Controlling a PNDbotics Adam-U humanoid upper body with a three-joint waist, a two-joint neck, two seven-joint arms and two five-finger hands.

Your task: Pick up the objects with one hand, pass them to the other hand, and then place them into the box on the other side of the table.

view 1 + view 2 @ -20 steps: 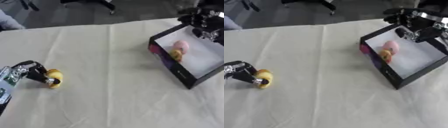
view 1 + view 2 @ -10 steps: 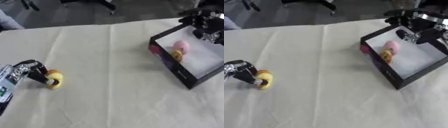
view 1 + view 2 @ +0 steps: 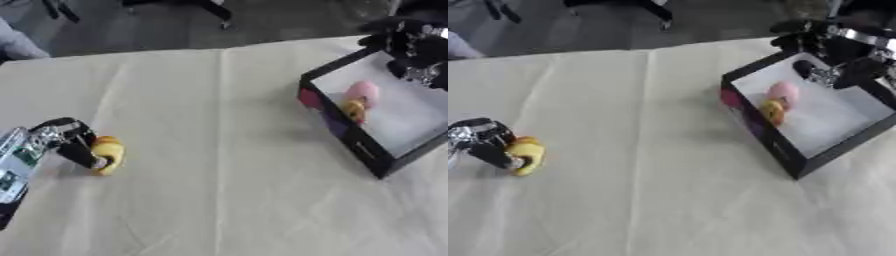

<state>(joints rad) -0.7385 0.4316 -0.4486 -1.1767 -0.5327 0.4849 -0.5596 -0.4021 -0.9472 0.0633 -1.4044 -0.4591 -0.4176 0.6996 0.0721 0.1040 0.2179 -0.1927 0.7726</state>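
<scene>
Yellow object point(image 3: 108, 153) lies on cream tablecloth point(image 3: 219, 130) near left edge, left hand point(image 3: 72, 145) curled around it, fingers pinching its side (object rests on cloth, not lifted). Black box point(image 3: 815, 150) with white floor sits at right side of table; pink object point(image 3: 782, 92) and small orange-yellow one point(image 3: 772, 111) lie inside near its left wall. Right hand point(image 3: 826, 55) hovers over box's far corner, fingers loosely bent, holding nothing.

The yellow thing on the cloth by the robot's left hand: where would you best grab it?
Probably across its round sides, from the left and above. The yellow object is round and lies on the tablecloth, and the left hand already touches its left side, fingers curled against it.
</scene>
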